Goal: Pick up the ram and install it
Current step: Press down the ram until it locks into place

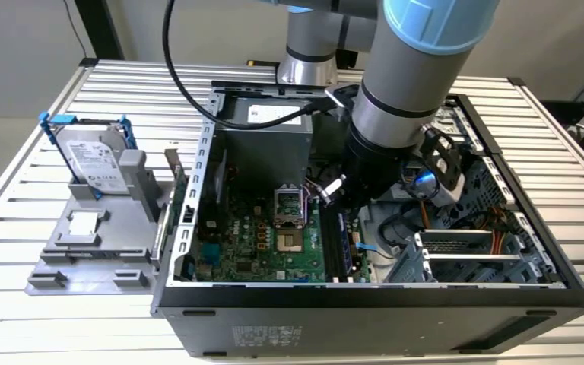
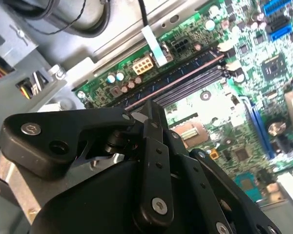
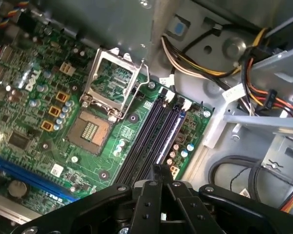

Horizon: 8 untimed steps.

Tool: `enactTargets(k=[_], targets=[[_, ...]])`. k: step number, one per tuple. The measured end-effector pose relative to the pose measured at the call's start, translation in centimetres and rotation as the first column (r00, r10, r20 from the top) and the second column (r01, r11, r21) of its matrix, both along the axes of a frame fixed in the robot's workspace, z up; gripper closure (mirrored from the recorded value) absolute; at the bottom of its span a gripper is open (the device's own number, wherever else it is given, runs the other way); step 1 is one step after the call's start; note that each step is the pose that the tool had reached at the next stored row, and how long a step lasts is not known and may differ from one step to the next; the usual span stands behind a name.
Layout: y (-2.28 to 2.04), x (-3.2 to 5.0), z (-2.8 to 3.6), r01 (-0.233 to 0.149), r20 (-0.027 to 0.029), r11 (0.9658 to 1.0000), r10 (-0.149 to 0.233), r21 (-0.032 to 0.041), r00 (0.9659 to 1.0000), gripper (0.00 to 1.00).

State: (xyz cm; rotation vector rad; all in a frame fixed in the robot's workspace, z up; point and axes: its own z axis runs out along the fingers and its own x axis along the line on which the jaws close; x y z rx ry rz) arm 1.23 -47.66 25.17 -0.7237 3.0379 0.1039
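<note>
Open computer case (image 1: 373,304) lies on a slatted table (image 1: 28,304); green motherboard (image 3: 49,146) exposed inside. Gripper (image 3: 158,183) hovers just above the memory slots (image 3: 156,131), fingers clenched together. The ram (image 2: 185,73) sits in one slot, apart from the fingers

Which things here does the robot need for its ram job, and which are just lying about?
For the job: gripper, ram (seemingly seated in a slot), memory slots, motherboard.
Just lying about: hard drive, grey stand, processor socket, power cables.
</note>
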Motion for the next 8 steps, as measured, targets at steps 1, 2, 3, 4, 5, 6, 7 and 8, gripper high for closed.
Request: enactTargets(k=[1, 2, 3, 4, 5, 6, 7, 8], targets=[[0.0, 0.0, 0.0, -0.015, 0.0018, 0.9999, 0.015, 0.0, 0.9999, 1.0], [0.0, 0.0, 0.0, -0.03, 0.0033, 0.9996, 0.03, -0.0001, 0.9996, 1.0], [0.0, 0.0, 0.0, -0.044, 0.0048, 0.999, 0.044, -0.0001, 0.999, 1.0], [0.0, 0.0, 0.0, -0.059, 0.006, 0.9983, 0.059, -0.0002, 0.9983, 1.0], [0.0, 0.0, 0.0, -0.072, 0.0068, 0.9974, 0.072, -0.0003, 0.9974, 1.0], [0.0, 0.0, 0.0, -0.085, 0.0073, 0.9964, 0.085, -0.0003, 0.9964, 1.0], [0.0, 0.0, 0.0, -0.099, 0.0077, 0.9951, 0.099, -0.0003, 0.995, 1.0], [0.0, 0.0, 0.01, -0.114, 0.0089, 0.9935, 0.114, -0.0006, 0.9935, 1.0]])
